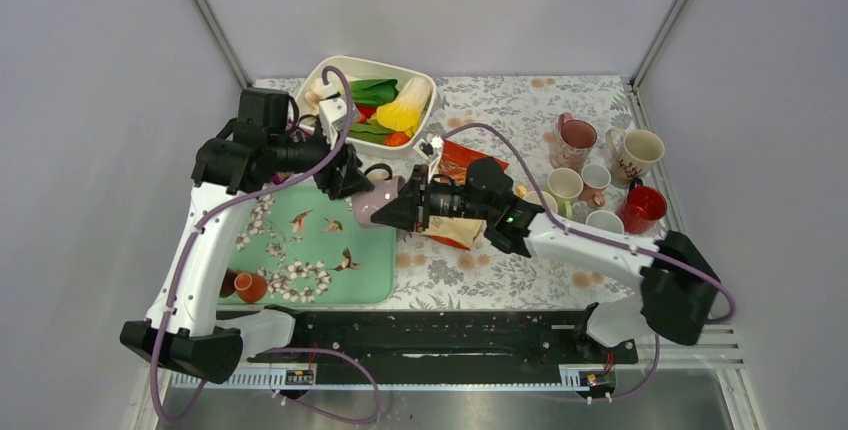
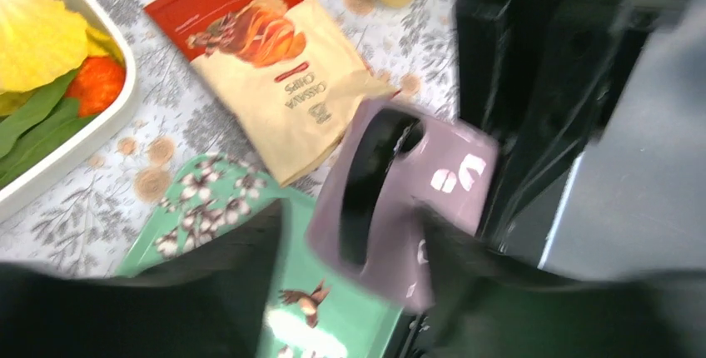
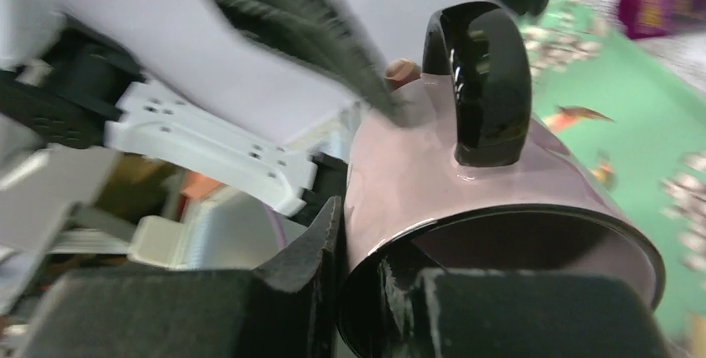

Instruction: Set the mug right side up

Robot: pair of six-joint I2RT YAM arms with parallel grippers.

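Grey floral cloth covers the surface (image 1: pixel 500 110), and a green bird-print tray (image 1: pixel 300 240) lies on its left half.

1. Mug (image 1: pixel 375 200): lilac glazed body, glossy black handle (image 3: pixel 487 83), dark interior. It is held on its side over the far right corner of the tray. The mouth faces the right arm and the handle points upward. It does not touch the tray.

2. Right gripper (image 1: pixel 400 208): closed on the mug rim. One finger sits inside the mouth and the other presses the outer wall.

3. Left gripper (image 1: pixel 358 182): spread wide and straddling the body of the mug from the far left side. One finger overlaps the wall; a thin strip of tray shows between the other finger and the mug. It does not clamp the mug.

4. View differences:
- The right wrist view shows the pinch on the rim and a left-arm finger (image 3: pixel 333 50) meeting the mug beside the handle.
- The left wrist view shows white markings (image 2: pixel 454 179) on the mug wall and a bag of chips (image 2: pixel 275 58) lying beyond it.
- The top view shows both arms converging on the mug.
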